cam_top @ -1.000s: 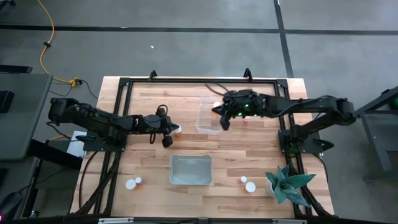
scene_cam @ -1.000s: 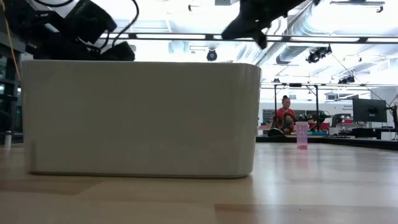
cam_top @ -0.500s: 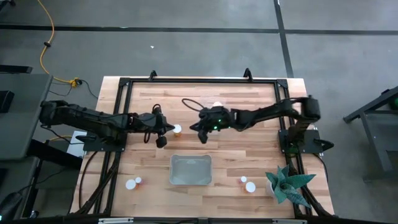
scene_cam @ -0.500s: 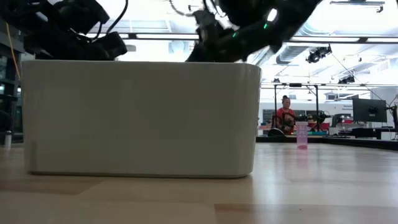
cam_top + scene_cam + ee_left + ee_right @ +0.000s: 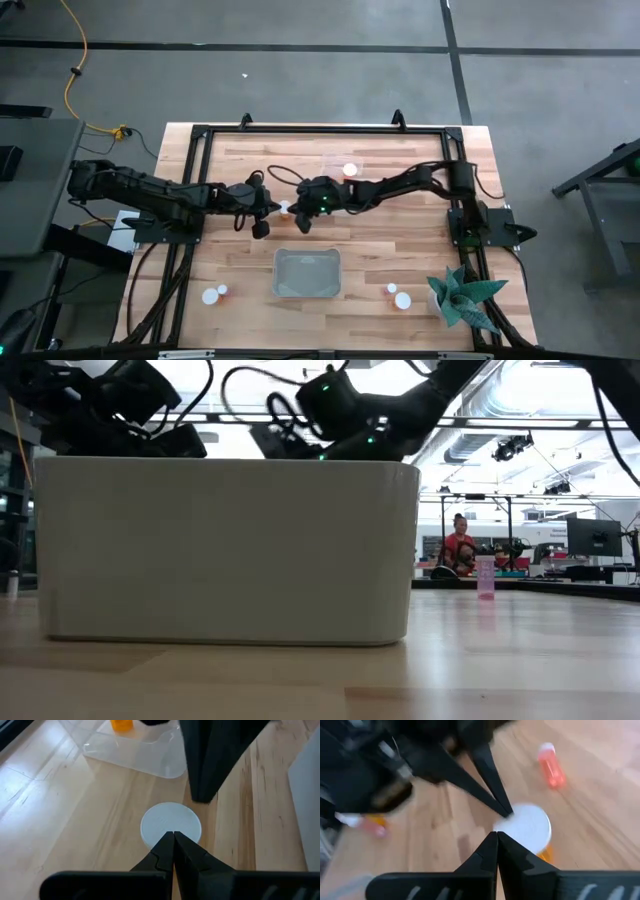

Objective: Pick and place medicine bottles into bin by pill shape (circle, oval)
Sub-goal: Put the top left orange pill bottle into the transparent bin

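On the wood bench point(image 5: 400, 250) mid, I see both grippers, left point(image 5: 272, 207) & right point(image 5: 300, 207), fingers pressed together, empty, flanking a bottle point(image 5: 286, 208); grey floor point(image 5: 300, 80) around; person point(image 5: 459, 550) in the room behind.

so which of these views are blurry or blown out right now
Right wrist view: motion-smeared, the white-capped orange bottle and the left arm soft. Left wrist view: sharp. Low view: bright ceiling lights wash out the top, the white rectangular bin blocks most. High view: evenly lit.
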